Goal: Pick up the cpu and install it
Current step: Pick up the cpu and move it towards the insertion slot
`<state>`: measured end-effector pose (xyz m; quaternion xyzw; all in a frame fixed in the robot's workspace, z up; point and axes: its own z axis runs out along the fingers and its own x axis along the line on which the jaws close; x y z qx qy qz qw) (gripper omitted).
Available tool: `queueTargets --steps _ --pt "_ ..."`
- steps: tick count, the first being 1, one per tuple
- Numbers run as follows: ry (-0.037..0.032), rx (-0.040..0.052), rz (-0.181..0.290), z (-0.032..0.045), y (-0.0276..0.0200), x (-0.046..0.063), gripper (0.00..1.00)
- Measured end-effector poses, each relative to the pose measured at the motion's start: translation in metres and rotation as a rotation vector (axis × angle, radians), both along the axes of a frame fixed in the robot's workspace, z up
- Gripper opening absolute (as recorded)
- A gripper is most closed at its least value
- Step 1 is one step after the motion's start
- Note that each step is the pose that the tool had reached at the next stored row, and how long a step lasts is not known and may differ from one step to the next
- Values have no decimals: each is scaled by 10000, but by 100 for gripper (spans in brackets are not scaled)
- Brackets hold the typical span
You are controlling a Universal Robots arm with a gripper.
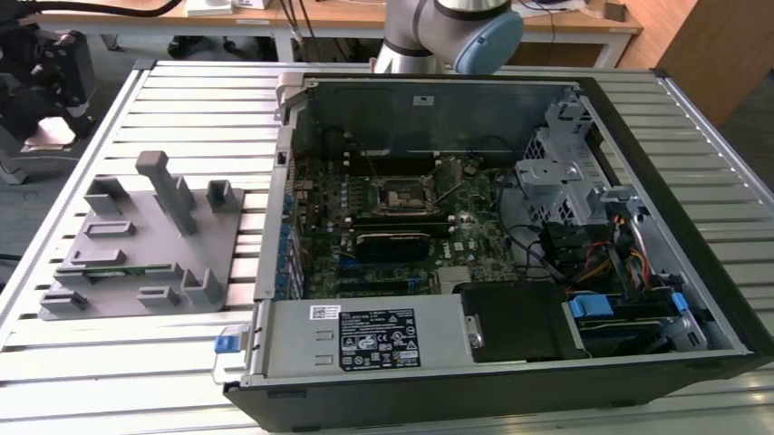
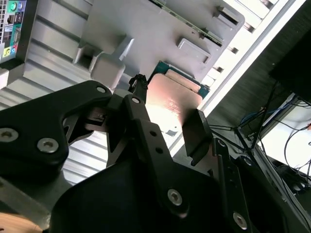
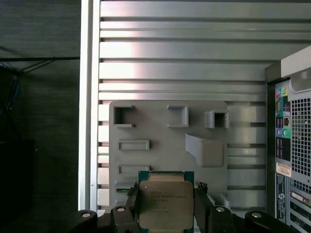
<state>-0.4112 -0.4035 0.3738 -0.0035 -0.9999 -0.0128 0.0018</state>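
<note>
Silver-grey cpu [image 3: 164,204] sits pinched in our hand [image 3: 166,195], above the grey holder [image 3: 160,131] near the surface's [image 3: 184,48] edge, lifted clear, we think. We judge the pick done, the install not; seating calls for squaring it over the socket [image 1: 400,193] in the case [image 1: 459,113].

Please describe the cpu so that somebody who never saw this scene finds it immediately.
In the first wrist view, start at the slatted metal table, then the grey holder plate on it beside the computer case. In front of that plate the black pincer grips the cpu. It alone is a flat square with a silvery top and green edge, unlike the plate's grey blocks.
</note>
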Motion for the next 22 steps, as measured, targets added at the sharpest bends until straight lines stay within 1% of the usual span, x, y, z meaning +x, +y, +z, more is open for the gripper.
queueTargets --steps 11,13,17,19,22 --pt "6 0 0 -6 0 370 54" --pt "8 -1 -1 -7 0 455 54" --pt "8 0 0 -9 0 586 54" --pt "9 0 1 -10 0 675 54" --pt "7 0 -1 -13 0 768 54"
